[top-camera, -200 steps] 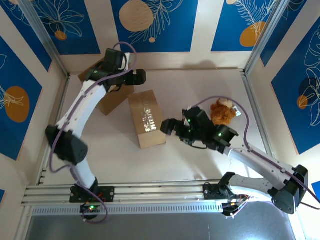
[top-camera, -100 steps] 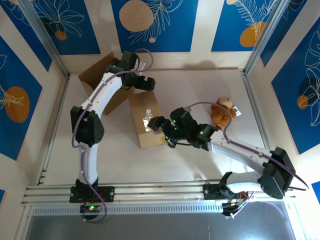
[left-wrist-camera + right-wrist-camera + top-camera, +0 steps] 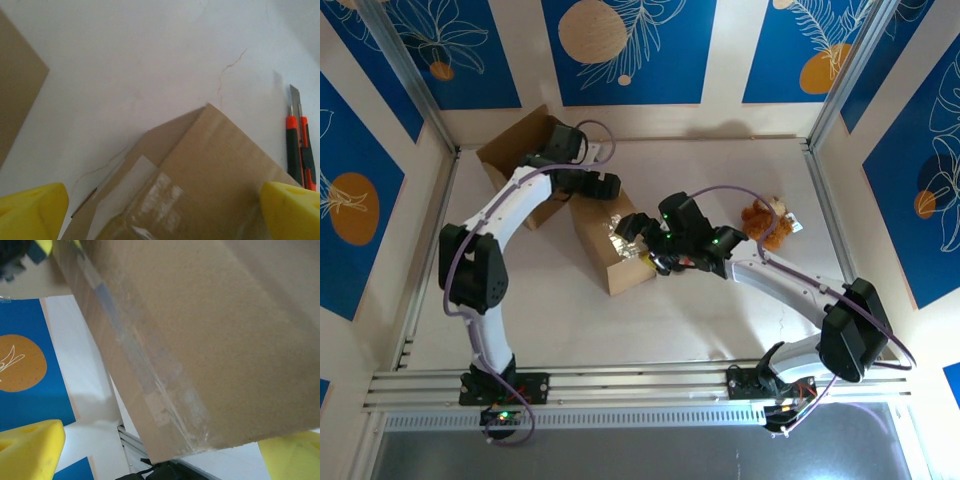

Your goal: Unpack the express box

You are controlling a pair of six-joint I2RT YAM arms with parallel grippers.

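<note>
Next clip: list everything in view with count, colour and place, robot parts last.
taped box: 1, brown cardboard, table centre
second box: 1, brown cardboard, far-left corner
plush toy: 1, brown, right of centre
utility knife: 1, orange and black, on the table beside the taped box
table: 1, white
left gripper: 1, yellow fingertips, open, at the taped box's far end
right gripper: 1, yellow fingertips, open, at the taped box's right side

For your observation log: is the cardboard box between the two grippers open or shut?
Shut. The box has its top lying flat, with clear tape along the seam.
</note>
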